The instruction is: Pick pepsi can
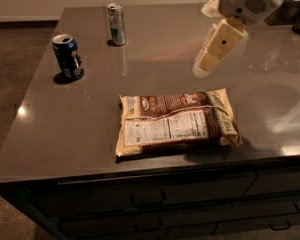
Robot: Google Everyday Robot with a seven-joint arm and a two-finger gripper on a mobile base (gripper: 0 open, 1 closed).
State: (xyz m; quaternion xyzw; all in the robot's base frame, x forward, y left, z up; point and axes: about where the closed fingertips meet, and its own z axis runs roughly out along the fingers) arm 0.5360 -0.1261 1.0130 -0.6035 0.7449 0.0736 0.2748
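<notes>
Two metal cylinders stand on the glossy grey countertop (50, 129): the squat dark-blue pepsi can (68, 56) near the left edge, upright, long axis vertical, silver top up, and a slimmer silver can (116, 24) behind. A crinkly flat snack bag (175, 121) lies near the front. My cream gripper (204, 65) hovers at right; its opening I cannot tell.

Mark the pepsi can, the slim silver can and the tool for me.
pepsi can (68, 59): camera view, middle of its blue side.
slim silver can (116, 25): camera view, middle of its side.
tool (204, 63): camera view, its pale lower tip; it hangs upper right, right of both cans.
</notes>
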